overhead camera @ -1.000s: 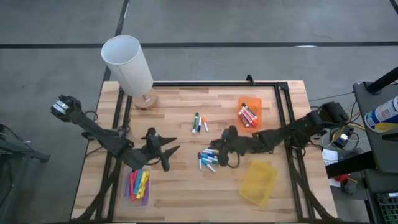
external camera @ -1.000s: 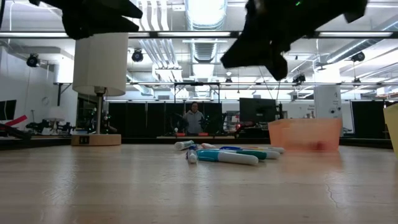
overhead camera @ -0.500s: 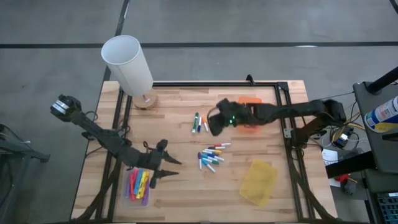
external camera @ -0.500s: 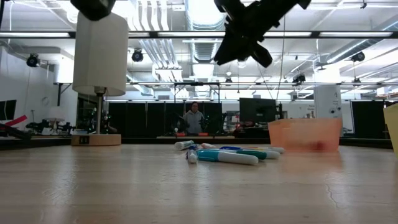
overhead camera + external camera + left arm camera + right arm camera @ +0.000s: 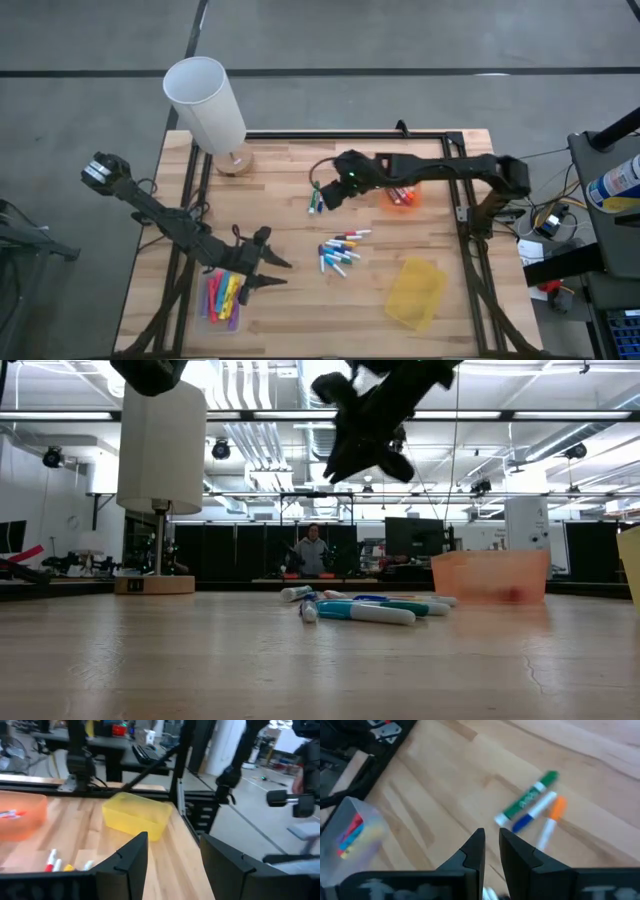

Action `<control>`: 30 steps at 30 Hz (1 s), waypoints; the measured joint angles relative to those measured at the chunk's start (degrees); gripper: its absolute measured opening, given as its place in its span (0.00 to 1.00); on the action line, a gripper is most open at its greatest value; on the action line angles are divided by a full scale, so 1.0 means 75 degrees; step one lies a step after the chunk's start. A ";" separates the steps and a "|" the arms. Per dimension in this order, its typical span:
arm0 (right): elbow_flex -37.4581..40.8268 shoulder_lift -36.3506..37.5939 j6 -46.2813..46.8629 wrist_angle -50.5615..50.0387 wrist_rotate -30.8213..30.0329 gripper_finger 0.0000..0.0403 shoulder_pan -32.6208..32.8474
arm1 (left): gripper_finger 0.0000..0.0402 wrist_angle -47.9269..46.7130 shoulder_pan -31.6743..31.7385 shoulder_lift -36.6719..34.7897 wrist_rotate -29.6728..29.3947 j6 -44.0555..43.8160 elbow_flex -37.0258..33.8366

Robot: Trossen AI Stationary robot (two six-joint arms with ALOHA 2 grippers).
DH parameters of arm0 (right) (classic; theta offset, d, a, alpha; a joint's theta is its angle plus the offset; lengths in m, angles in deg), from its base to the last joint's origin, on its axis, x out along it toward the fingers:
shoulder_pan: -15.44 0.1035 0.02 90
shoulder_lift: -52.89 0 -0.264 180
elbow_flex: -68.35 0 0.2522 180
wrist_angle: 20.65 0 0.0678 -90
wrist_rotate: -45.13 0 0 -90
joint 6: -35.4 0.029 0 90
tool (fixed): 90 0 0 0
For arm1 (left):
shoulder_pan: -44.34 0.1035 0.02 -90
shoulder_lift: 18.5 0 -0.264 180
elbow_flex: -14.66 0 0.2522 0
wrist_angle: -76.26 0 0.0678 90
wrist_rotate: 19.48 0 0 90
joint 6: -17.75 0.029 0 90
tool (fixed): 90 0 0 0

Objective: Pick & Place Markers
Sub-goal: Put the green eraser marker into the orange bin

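Note:
Several markers (image 5: 340, 250) lie in a loose pile at the table's middle, also in the low view (image 5: 360, 606). A green, a blue and an orange marker (image 5: 320, 197) lie side by side farther back, and show in the right wrist view (image 5: 532, 807). More markers lie in the orange bin (image 5: 412, 172) and in the clear bin (image 5: 222, 297). My right gripper (image 5: 322, 196) hovers above the three markers, its fingers (image 5: 476, 851) a narrow gap apart and empty. My left gripper (image 5: 268, 270) is open and empty (image 5: 172, 855), beside the clear bin.
A white cylinder lamp (image 5: 205, 100) on a round wooden base stands at the far left. An empty yellow bin (image 5: 415, 292) lies tilted at the near right. A black frame (image 5: 460, 200) runs along the table's sides. A person stands far off in the room (image 5: 313, 550).
My right gripper has risen from the middle pile and swung toward the far edge and the left to above the three markers. My left gripper has moved toward the near edge, beside the clear bin. The markers on the table lie as before.

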 joint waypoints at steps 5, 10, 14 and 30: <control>-0.0929 -0.1066 -0.0035 -0.0242 0.0397 0.13 -0.0293 | 0.43 -0.0110 -0.0089 0.0000 0.0683 -0.0104 -0.0004; -0.2125 -0.2223 -0.0165 -0.1167 0.0920 0.13 -0.0467 | 0.43 -0.0090 -0.0250 0.0000 0.0899 -0.0118 -0.0004; -0.3218 -0.3133 -0.0663 -0.1958 0.0913 0.18 -0.0533 | 0.43 -0.0093 -0.0275 0.0000 0.0901 -0.0301 -0.0004; -0.6548 -0.5816 -0.0841 -0.4889 0.0796 0.53 -0.0947 | 0.43 -0.0118 -0.0346 0.0000 0.1012 -0.0447 -0.0004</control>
